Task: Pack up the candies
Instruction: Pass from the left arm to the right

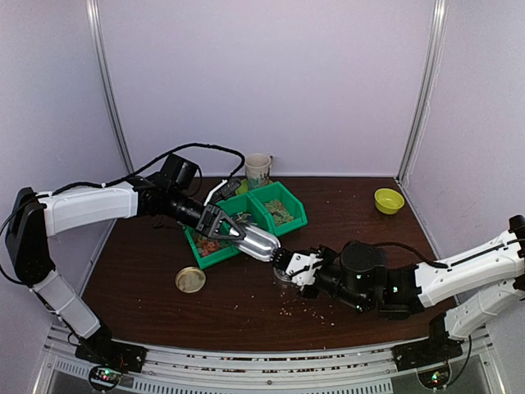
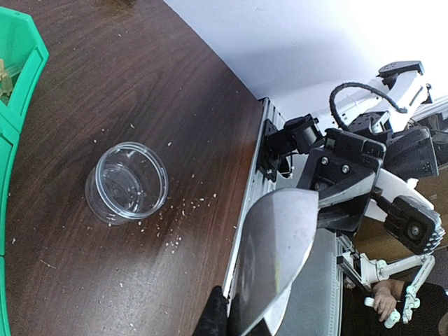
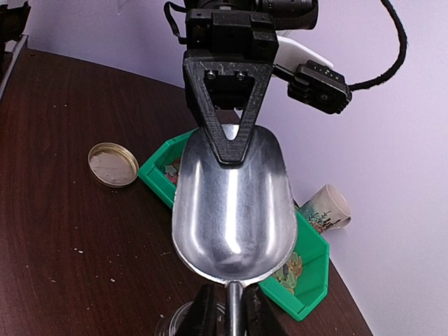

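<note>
Two grippers on one scoop. Left gripper [image 1: 234,230] is clamped on the bowl end of the scoop [image 3: 231,210], one black finger lying inside the metal. Right gripper [image 3: 231,318] stands narrow, fingers on either side of the handle [image 3: 235,302]; can't tell if they're pinching it yet.

Scoop bowl looks empty, shiny all the way down.

Jar [image 2: 126,183]: clear, upright, open, nothing in it. Sits on the table [image 1: 246,316] just below the scoop. Lid [image 1: 190,280] lies flat, apart to the left.

Candies [image 3: 290,266] are in the green bins [image 3: 311,280] behind the scoop. Small specks [image 2: 189,204] are scattered on the wood near the jar; too small to say if they're candy.

Handling, my read:
- Candies are tiny, light, hard and loose, so they'll roll and bounce. No use pinching them singly; take them with the scoop, pour low and slow.
- Scoop is stiff, smooth metal, likely slippery in the pads. The handle is the place to hold it; a grip on the rim could twist.
- Jar looks light and thin, easy to knock over, so it may need steadying.
</note>
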Robot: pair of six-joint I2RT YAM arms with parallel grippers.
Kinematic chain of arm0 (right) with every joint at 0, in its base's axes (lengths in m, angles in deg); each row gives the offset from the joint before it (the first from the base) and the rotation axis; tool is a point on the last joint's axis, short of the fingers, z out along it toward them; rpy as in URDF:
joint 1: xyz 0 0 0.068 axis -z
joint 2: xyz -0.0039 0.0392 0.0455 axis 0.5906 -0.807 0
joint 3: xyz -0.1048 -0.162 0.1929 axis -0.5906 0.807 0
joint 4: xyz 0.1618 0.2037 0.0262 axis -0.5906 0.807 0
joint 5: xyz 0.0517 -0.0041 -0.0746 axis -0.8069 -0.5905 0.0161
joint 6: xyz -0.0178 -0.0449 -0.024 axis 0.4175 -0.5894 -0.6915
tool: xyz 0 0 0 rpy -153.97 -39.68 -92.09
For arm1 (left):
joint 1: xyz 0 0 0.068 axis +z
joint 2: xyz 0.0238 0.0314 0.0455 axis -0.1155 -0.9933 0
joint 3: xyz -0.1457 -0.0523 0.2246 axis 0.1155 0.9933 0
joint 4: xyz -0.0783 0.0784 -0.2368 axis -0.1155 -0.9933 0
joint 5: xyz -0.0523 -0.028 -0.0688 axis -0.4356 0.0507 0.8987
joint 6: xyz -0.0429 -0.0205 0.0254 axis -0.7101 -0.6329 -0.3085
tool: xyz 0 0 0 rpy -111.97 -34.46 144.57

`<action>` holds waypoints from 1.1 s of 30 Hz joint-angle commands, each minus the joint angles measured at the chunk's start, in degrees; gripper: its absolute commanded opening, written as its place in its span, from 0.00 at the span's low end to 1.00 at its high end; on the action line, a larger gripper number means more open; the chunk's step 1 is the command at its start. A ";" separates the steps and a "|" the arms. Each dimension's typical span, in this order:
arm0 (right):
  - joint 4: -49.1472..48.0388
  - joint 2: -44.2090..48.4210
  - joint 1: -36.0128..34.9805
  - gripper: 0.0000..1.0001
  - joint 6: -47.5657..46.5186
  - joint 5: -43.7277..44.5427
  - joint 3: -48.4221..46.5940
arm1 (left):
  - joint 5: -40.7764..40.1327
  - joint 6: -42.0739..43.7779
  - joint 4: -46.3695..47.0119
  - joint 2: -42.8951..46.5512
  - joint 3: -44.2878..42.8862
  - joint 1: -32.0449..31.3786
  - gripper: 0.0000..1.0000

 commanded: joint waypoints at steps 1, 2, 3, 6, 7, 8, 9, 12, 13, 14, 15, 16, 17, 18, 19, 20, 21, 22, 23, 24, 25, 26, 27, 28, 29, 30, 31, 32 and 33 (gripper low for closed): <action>0.71 1.86 0.82 0.15 1.53 -2.75 -1.49 | 2.75 1.07 0.97 0.18 -0.80 -0.66 0.00; 0.81 1.91 0.92 0.15 1.68 -3.01 -1.49 | 2.77 1.18 0.97 0.23 -0.84 -0.68 0.00; 0.90 1.93 1.10 0.14 1.73 -3.32 -1.51 | 2.83 1.20 0.97 0.17 -0.77 -0.73 0.00; 0.77 2.00 1.20 0.14 1.74 -3.74 -1.53 | 3.07 1.29 1.00 0.21 -0.81 -0.86 0.00; 0.76 2.01 1.27 0.14 1.74 -3.79 -1.54 | 3.12 1.25 0.99 0.23 -0.80 -0.86 0.00; 0.69 1.94 1.29 0.13 1.74 -3.86 -1.60 | 3.20 1.35 0.98 0.23 -0.84 -0.92 0.00; 0.72 1.88 1.31 0.13 1.74 -3.86 -1.62 | 3.28 1.38 0.97 0.17 -0.85 -0.99 0.00; 0.70 1.99 1.36 0.13 1.78 -4.25 -1.77 | 3.22 1.34 0.97 0.22 -0.85 -0.95 0.00; 0.61 2.00 1.37 0.13 1.93 -4.45 -1.76 | 3.17 1.37 0.99 0.13 -0.85 -1.06 0.00; 0.49 2.01 1.40 0.13 1.99 -4.71 -1.80 | 3.21 1.38 0.98 0.14 -0.85 -1.05 0.00; 0.48 2.01 1.38 0.13 2.00 -4.89 -1.84 | 3.21 1.38 1.00 0.10 -0.85 -1.08 0.00; 0.43 2.02 1.38 0.13 2.04 -5.09 -1.93 | 3.17 1.34 1.00 0.03 -0.87 -1.06 0.00; 0.35 2.06 1.38 0.13 2.08 -5.21 -2.04 | 3.16 1.31 0.98 0.05 -0.85 -1.08 0.00; 0.18 2.01 1.38 0.13 2.09 -5.29 -2.11 | 3.14 1.29 1.00 -0.01 -0.85 -1.04 0.00; 0.02 1.98 1.40 0.12 2.13 -5.43 -2.14 | 3.14 1.29 1.00 0.05 -0.85 -1.04 0.00; -0.15 1.91 1.42 0.12 2.24 -5.61 -2.25 | 3.18 1.29 0.98 0.05 -0.85 -1.05 0.00; -0.18 1.92 1.38 0.12 2.30 -5.72 -2.38 | 3.14 1.29 0.97 0.06 -0.85 -1.14 0.00; -0.36 1.85 1.38 0.12 2.35 -5.81 -2.48 | 3.20 1.25 0.97 0.00 -0.85 -1.19 0.00; -0.51 1.79 1.38 0.11 2.39 -5.89 -2.63 | 3.21 1.28 0.97 0.05 -0.85 -1.13 0.00; -0.68 1.78 1.38 0.11 2.49 -5.84 -2.64 | 3.19 1.29 0.97 0.05 -0.85 -1.14 0.00; -1.02 1.82 1.38 0.11 2.60 -5.87 -2.58 | 3.19 1.29 1.04 0.06 -0.85 -1.13 0.00; -1.40 1.87 1.38 0.11 2.66 -5.80 -2.45 | 3.21 1.27 1.00 0.04 -0.85 -1.12 0.00; -1.71 1.98 1.38 0.11 2.74 -5.73 -2.44 | 3.19 1.29 0.98 0.00 -0.85 -1.15 0.00; -1.98 1.98 1.38 0.11 2.78 -5.65 -2.36 | 3.20 1.21 0.97 0.03 -0.85 -1.16 0.00; -2.35 2.12 1.38 0.11 2.87 -5.57 -2.31 | 3.18 1.21 0.97 0.05 -0.85 -1.14 0.00; -2.58 2.24 1.42 0.11 2.88 -5.61 -2.25 | 3.20 1.16 0.97 0.02 -0.85 -1.17 0.00; -2.63 2.29 1.38 0.11 2.83 -5.69 -2.29 | 3.21 1.15 0.97 0.05 -0.85 -1.16 0.00; -2.75 2.27 1.38 0.12 2.84 -5.75 -2.28 | 3.21 1.15 0.97 0.04 -0.85 -1.18 0.00; -2.77 2.27 1.38 0.12 2.72 -5.79 -2.38 | 3.21 1.20 0.97 -0.03 -0.85 -1.13 0.00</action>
